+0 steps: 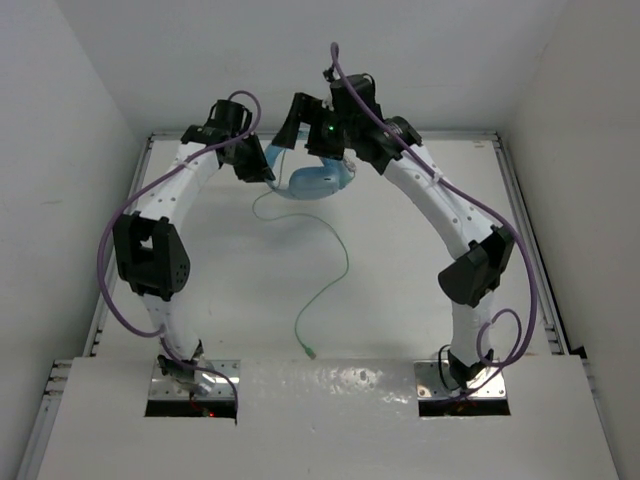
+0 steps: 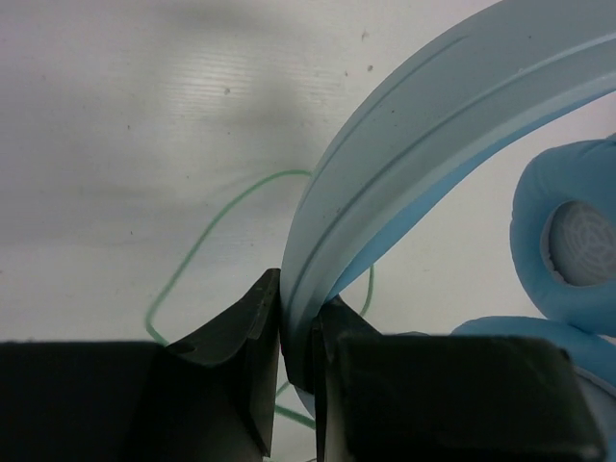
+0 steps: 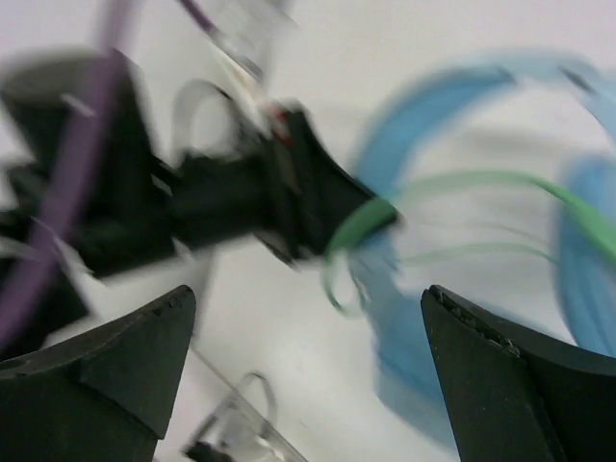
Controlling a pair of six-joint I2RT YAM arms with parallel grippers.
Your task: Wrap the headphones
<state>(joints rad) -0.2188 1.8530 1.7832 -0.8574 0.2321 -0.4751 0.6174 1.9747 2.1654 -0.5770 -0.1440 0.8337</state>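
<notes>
Your L fingers [image 2: 252,337] pinch tight on the headphones [image 2: 433,125] at the headband, far end of worktop [image 1: 230,300]. Cable [image 1: 335,270] trails toward you. R fingers [image 3: 500,366] spread wide, gripping nothing.

The left end effector [image 2: 298,322] has its two black fingers [image 2: 241,337] clamped on the curved, grooved headband [image 2: 481,87] of the light blue over-ear headphones [image 2: 385,164]. A padded oval ear cup [image 2: 544,236] shows at right. The thin pale green cable [image 2: 207,226] loops over the white worktop [image 2: 115,125].
</notes>
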